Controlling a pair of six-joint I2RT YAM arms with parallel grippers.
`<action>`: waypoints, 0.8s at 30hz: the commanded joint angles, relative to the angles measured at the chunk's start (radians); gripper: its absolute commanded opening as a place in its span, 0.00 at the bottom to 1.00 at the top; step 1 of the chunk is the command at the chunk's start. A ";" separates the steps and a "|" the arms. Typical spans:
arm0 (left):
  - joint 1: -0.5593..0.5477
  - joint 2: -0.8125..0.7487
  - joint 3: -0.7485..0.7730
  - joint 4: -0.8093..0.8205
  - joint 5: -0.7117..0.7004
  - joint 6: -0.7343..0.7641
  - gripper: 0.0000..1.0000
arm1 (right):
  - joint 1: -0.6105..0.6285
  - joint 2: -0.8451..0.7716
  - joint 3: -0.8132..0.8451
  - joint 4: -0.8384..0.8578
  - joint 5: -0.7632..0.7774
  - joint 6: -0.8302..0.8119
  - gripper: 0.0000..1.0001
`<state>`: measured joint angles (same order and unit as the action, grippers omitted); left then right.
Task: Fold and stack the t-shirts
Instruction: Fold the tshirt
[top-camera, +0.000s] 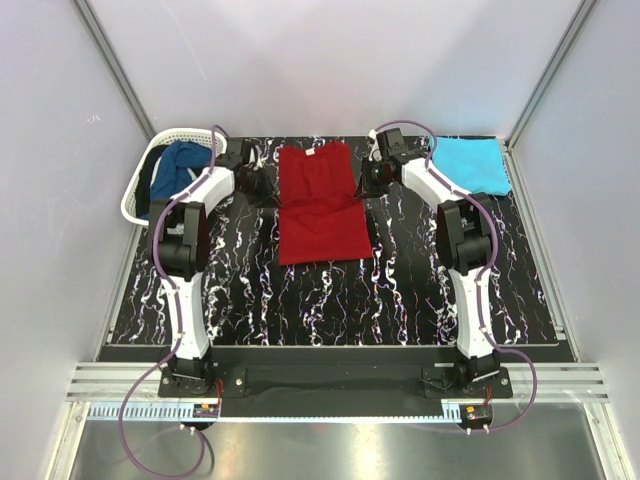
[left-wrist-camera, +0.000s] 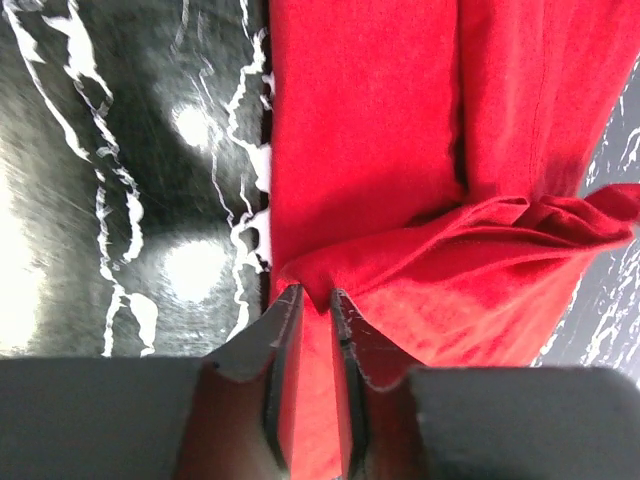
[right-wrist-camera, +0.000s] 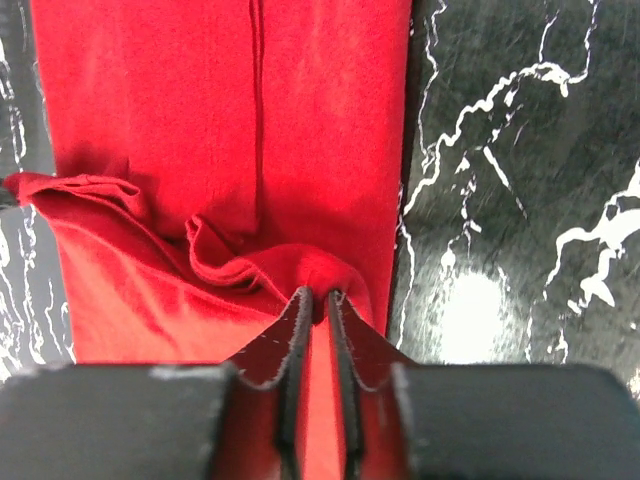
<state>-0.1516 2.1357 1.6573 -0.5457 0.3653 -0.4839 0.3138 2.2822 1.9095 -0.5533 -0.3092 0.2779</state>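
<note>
The deep red t-shirt (top-camera: 320, 205) lies as a long strip on the black marbled table (top-camera: 330, 300), its middle pinched up. My left gripper (top-camera: 262, 181) is shut on the shirt's far left edge; in the left wrist view (left-wrist-camera: 316, 294) red cloth (left-wrist-camera: 400, 150) is pinched between the fingers. My right gripper (top-camera: 372, 177) is shut on the far right edge; in the right wrist view (right-wrist-camera: 317, 295) a fold of red cloth (right-wrist-camera: 220, 120) sits between the fingers. The turquoise t-shirt (top-camera: 470, 164) lies folded at the far right. The dark blue t-shirt (top-camera: 175, 168) is bunched in the basket.
A white lattice basket (top-camera: 134, 193) stands at the table's far left corner beside the left arm. Grey walls close in the back and both sides. The arm bases sit on a rail (top-camera: 330, 380) at the near edge.
</note>
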 joint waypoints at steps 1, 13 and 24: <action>0.017 -0.013 0.067 0.018 0.005 0.016 0.23 | -0.009 0.011 0.075 -0.013 -0.018 -0.006 0.23; -0.028 -0.145 -0.067 0.044 -0.094 0.011 0.23 | -0.009 -0.110 -0.041 -0.022 0.041 0.053 0.23; -0.042 0.009 -0.037 0.061 -0.074 0.004 0.24 | -0.015 0.045 0.055 -0.020 -0.035 0.064 0.20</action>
<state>-0.2054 2.1033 1.5902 -0.5087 0.2836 -0.4789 0.3103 2.2742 1.8950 -0.5873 -0.3141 0.3302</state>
